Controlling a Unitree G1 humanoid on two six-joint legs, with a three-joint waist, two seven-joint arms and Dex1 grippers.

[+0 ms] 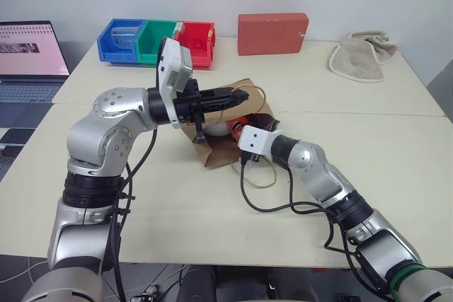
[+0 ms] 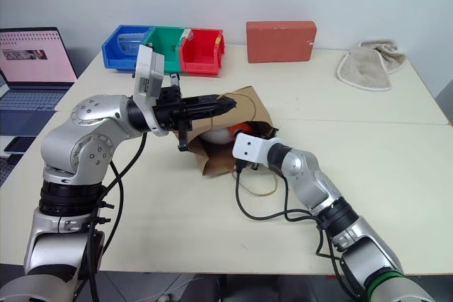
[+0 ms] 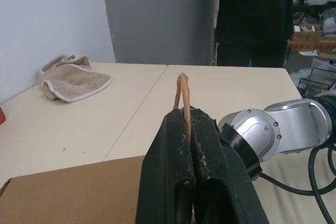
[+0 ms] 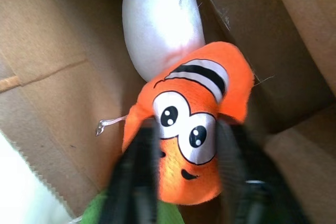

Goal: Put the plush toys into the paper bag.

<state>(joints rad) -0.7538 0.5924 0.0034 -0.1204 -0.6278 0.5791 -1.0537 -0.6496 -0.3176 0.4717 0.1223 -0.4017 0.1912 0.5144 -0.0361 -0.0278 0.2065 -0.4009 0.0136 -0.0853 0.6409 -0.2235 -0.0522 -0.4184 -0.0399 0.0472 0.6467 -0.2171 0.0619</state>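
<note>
The brown paper bag lies on its side mid-table, mouth toward my right arm. My left gripper is shut on one twisted bag handle and holds it up level above the bag. My right gripper reaches into the bag's mouth. Its fingers stand apart, open, on either side of the orange carrot plush, which has big eyes and green leaves at its base. The white egg-shaped plush lies deeper in the bag, just behind the carrot. Both toys peek from the mouth in the head views: white, orange.
The bag's other handle loop lies on the table by my right wrist. At the back stand a red box, blue, green and red bins and a beige cloth. A laptop sits far left. A person stands beyond the table.
</note>
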